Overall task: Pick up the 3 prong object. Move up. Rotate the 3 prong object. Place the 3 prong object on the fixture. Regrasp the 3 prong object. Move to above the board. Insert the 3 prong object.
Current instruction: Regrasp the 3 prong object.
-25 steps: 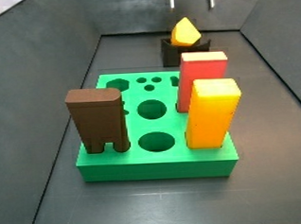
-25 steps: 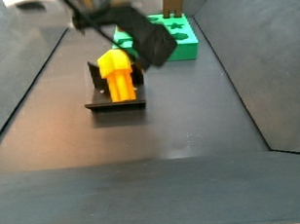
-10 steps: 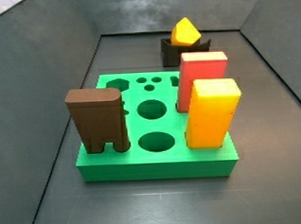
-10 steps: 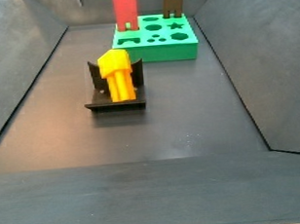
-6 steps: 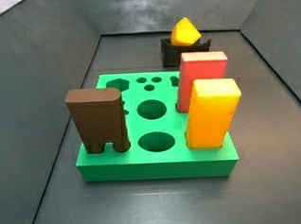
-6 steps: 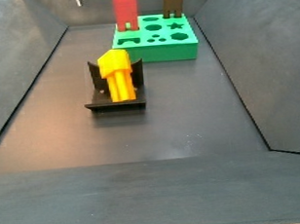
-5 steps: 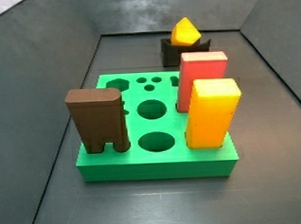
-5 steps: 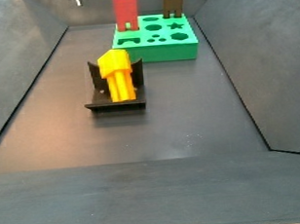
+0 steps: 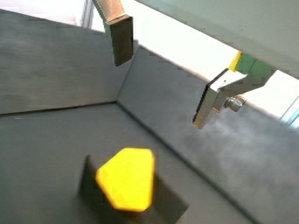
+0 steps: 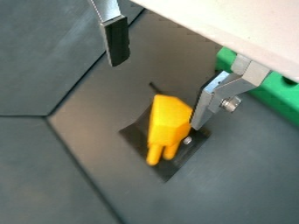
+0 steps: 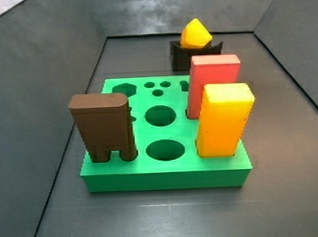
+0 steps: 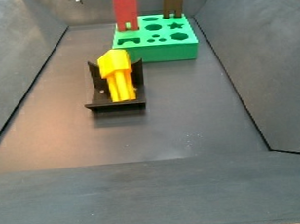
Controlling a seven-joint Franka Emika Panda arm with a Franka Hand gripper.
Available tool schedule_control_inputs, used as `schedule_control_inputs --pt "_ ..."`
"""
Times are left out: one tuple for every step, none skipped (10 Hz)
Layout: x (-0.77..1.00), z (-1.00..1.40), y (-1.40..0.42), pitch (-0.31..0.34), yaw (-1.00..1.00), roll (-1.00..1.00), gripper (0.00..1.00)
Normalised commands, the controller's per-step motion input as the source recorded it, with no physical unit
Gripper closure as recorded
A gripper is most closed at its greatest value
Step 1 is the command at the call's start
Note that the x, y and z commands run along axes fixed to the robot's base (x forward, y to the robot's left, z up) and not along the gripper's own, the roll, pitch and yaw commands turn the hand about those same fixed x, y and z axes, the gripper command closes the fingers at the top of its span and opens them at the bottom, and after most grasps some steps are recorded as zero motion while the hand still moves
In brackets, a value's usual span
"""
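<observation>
The yellow-orange 3 prong object [image 12: 116,74] lies on the dark fixture [image 12: 99,100] in both side views, also 3 prong object [image 11: 195,32] on fixture [image 11: 180,55] behind the green board [image 11: 140,162]. My gripper [image 10: 158,72] is high above it, open, with nothing between its fingers [image 10: 115,42]. Both wrist views look down on the piece [image 9: 126,178] [image 10: 167,125] resting on the fixture [image 9: 170,206]. The gripper [image 9: 163,77] is almost out of both side views.
On the board [image 12: 161,47] stand a tall brown two-legged block [image 11: 103,125], a red block [image 11: 212,81] and a tall yellow-orange block [image 11: 223,117]. Dark sloped walls [image 12: 20,85] ring the floor.
2.5 s ago the gripper was well above the fixture; since then it has risen almost out of both side views. The 3 prong object has stayed on the fixture.
</observation>
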Motion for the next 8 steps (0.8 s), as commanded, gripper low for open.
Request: schedule_control_inputs --pt "0.06 -0.01 -0.03 0.067 0.03 1.00 0.00" --pt "0.08 -0.01 -0.03 0.105 0.05 1.00 0.00" --pt "0.09 -0.01 -0.03 0.131 0.07 1.00 0.00" --pt "0.09 -0.01 -0.04 0.153 0.09 0.78 0.00" --pt "0.10 -0.01 -0.04 0.150 0.11 0.58 0.00" --pt "0.09 -0.01 -0.04 0.135 0.14 0.32 0.00" --pt "0.08 0.00 -0.02 0.111 0.16 0.21 0.00" --pt "0.03 -1.00 0.08 0.028 0.20 0.21 0.00"
